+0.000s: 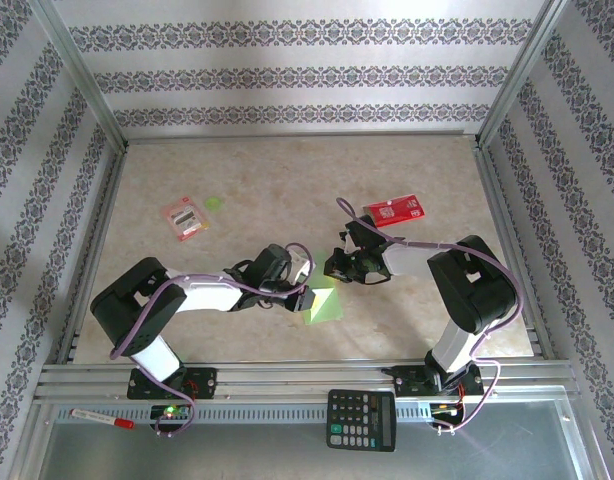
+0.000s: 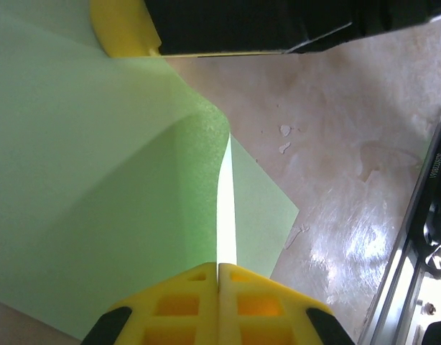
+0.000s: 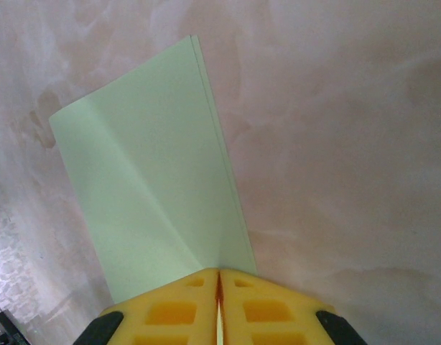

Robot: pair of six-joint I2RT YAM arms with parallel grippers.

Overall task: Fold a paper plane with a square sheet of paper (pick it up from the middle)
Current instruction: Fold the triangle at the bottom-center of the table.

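The square sheet of paper (image 1: 325, 303) is light green and folded double, lying near the table's front middle. My left gripper (image 1: 307, 296) is shut on its left edge. In the left wrist view the sheet (image 2: 98, 187) bows up from the yellow fingertips (image 2: 219, 267), with a bright crease line running away from them. My right gripper (image 1: 337, 270) meets the sheet from the far side, and its yellow finger (image 2: 118, 29) touches the paper there. In the right wrist view the folded sheet (image 3: 156, 187) runs into the shut jaws (image 3: 219, 273), with a diagonal crease across it.
One red-and-white packet (image 1: 186, 218) lies at the back left beside a small green disc (image 1: 214, 203). Another packet (image 1: 392, 211) lies behind the right arm. A calculator (image 1: 361, 419) and a red pen (image 1: 102, 418) rest on the front rail. Metal frame rails border the table.
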